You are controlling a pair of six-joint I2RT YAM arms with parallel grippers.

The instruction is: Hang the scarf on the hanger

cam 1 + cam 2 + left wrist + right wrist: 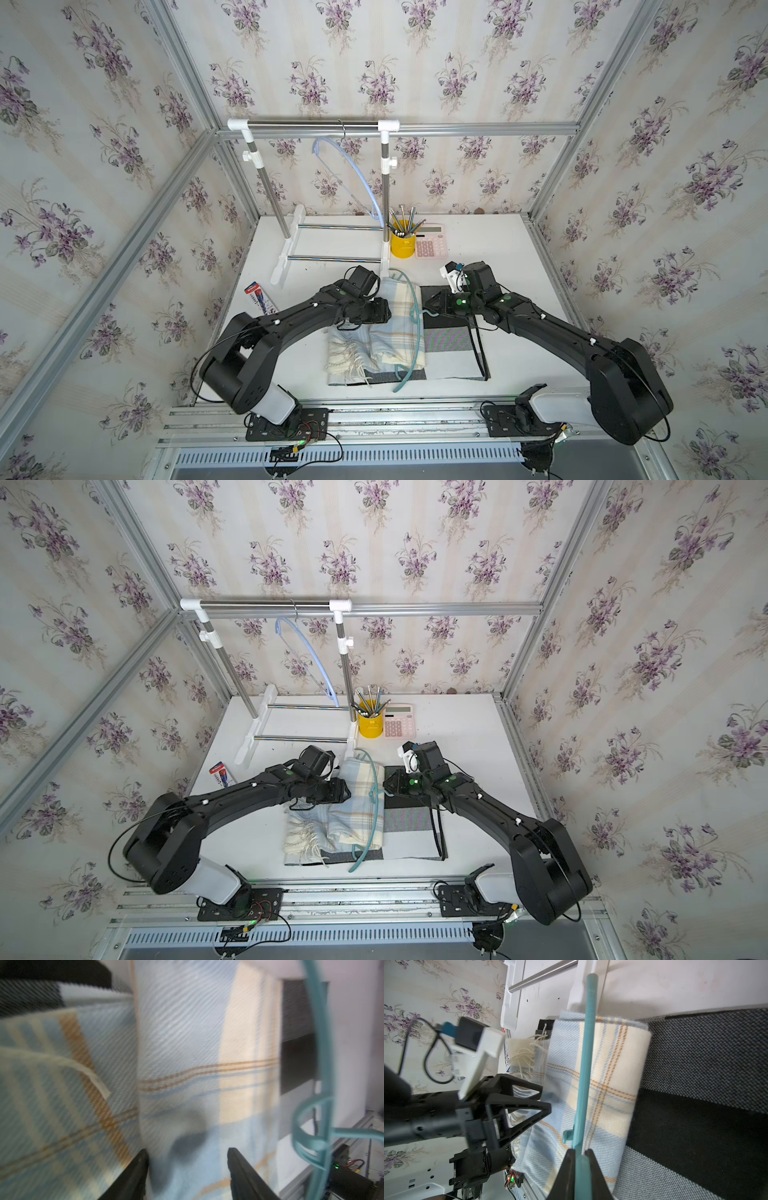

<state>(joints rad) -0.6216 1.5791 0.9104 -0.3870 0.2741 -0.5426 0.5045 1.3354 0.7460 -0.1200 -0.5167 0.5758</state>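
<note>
The bases of the left arm [274,399] and the right arm [552,405] are seen at the near edge of the bench [519,257], and both arms are bent inward over a patchwork mat [449,365]. A plaid scarf [397,336] is laid folded on the left part of the mat, with its fringe at the near left. A teal hanger [586,1043] is laid across the scarf, running near to far. Its hook is clamped between the narrowly closed jaws of the right gripper [579,1152]. The jaws of the left gripper [188,1150] are held apart just over the scarf, with nothing gripped. At the far left a rack [311,124] is stood, with a pale blue hanger [353,174] hung on its rail. A yellow pencil cup [402,247] and a pink calculator [431,245] are set just right of it.
</note>
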